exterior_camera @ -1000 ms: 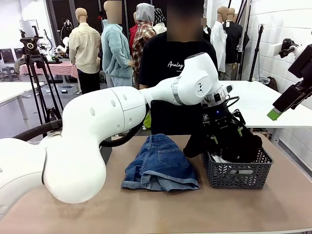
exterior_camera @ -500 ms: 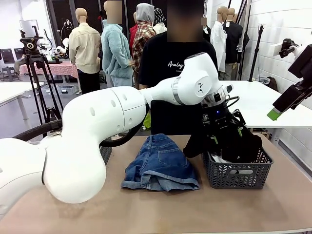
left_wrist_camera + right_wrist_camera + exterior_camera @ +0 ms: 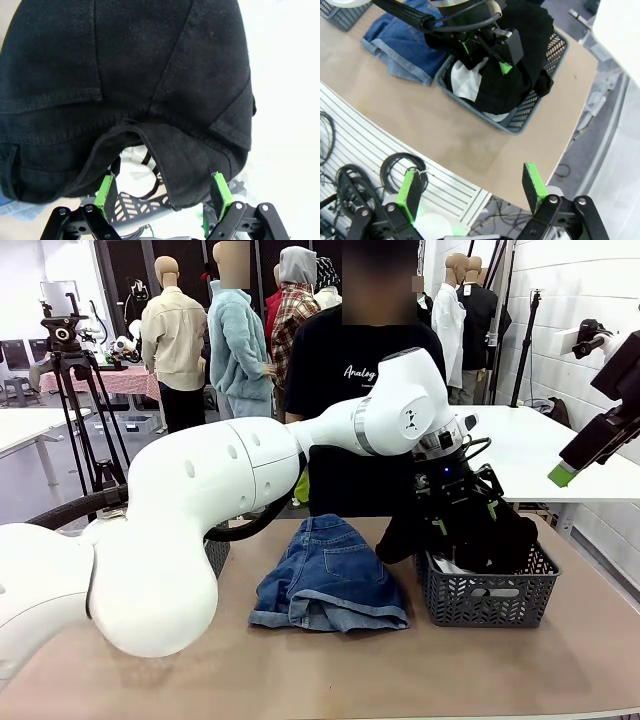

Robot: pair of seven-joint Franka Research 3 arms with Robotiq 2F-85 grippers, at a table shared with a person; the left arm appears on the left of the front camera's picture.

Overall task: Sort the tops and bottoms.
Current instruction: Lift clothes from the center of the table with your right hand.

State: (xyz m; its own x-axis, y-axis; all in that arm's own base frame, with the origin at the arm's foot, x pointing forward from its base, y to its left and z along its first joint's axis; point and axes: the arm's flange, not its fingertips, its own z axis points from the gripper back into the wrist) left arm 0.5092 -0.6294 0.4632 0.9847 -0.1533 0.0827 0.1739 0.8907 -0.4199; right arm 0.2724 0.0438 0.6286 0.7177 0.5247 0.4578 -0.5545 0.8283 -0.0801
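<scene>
Brown counter seen from the robot's side, front view. A person [image 3: 350, 370] in a black T-shirt stood at the far edge. The left arm reached across from picture left, and the left gripper [image 3: 465, 518] pointed down into a grey basket [image 3: 487, 605] at the right of the counter [image 3: 350, 670]. A black garment [image 3: 500, 535] was heaped in that basket and spilled over its left rim. A blue denim garment [image 3: 330, 580] lay flat on the counter just left of the basket. The right gripper [image 3: 562, 475] hung high at picture right, well apart from the counter.

Left wrist view. The left gripper [image 3: 161, 176] had its fingers [image 3: 106, 190] spread wide. A stitched fold of the black garment [image 3: 125, 75] hung between them; whether either pad touched it could not be told. Basket lattice [image 3: 132, 205] and white cloth [image 3: 137, 170] showed under the fold.

Right wrist view. The right gripper [image 3: 472, 172] looked down from above with its fingers [image 3: 532, 185] wide apart and nothing between them. Below lay the counter [image 3: 420, 120], the basket [image 3: 540, 100] holding the black garment [image 3: 520, 75] and some white cloth [image 3: 467, 82], and the left gripper [image 3: 486, 57] over them. The denim garment [image 3: 400, 40] lay beside the basket. Coiled cables [image 3: 400, 170] lay on a pale ribbed surface beyond the counter's edge.
</scene>
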